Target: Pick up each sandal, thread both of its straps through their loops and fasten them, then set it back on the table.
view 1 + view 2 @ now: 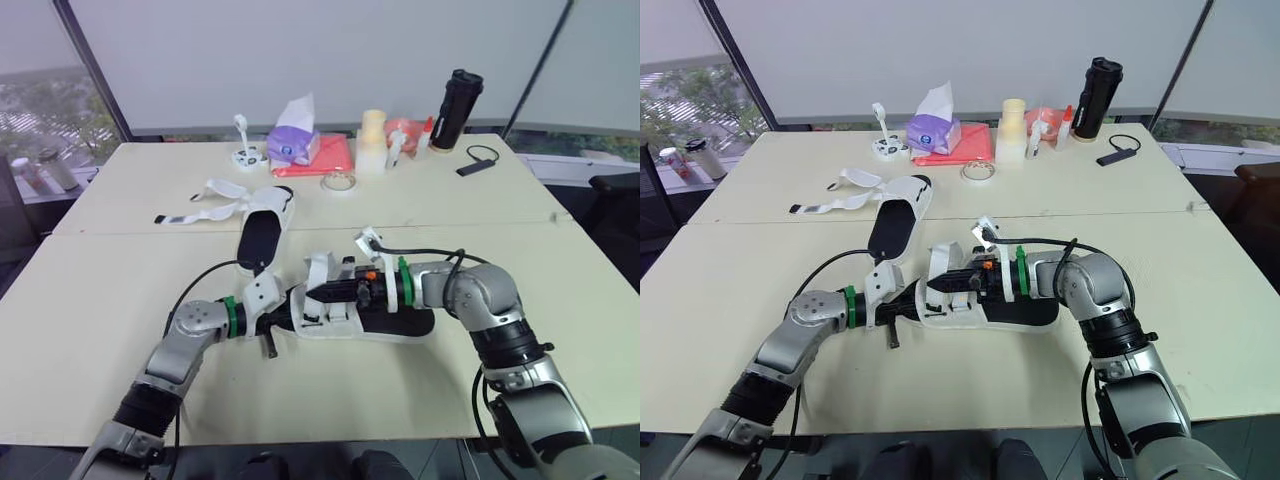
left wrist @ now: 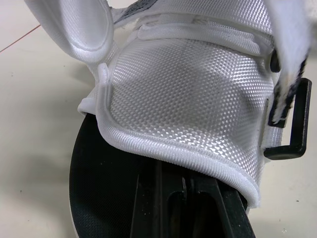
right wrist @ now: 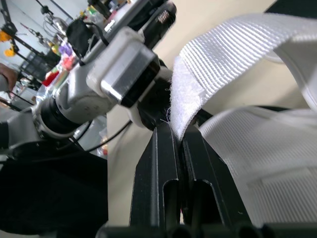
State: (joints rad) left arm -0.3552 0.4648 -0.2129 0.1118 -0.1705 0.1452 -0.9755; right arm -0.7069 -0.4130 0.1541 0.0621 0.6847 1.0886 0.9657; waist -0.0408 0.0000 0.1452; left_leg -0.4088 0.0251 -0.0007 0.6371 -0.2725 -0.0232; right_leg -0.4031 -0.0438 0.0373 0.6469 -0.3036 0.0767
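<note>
A white sandal with a black sole (image 1: 385, 322) lies on the table (image 1: 560, 330) between my two grippers. My left gripper (image 1: 283, 316) is shut on its toe end; in the left wrist view the fingers (image 2: 163, 198) run over the black insole and under the white mesh side panel (image 2: 188, 99), beside a black loop (image 2: 292, 124). My right gripper (image 1: 318, 293) reaches in from the right and is shut on a white strap (image 3: 223, 54), which stands up between the fingers. The second sandal (image 1: 262, 228) lies farther back on the left, its straps (image 1: 205, 203) spread open.
Along the far edge stand a purple tissue box (image 1: 293, 145), a red cloth (image 1: 328, 157), a tape roll (image 1: 339, 183), a cream cup (image 1: 372, 140), small bottles (image 1: 398, 148) and a black flask (image 1: 456, 108). A black cable (image 1: 481, 160) lies at the far right.
</note>
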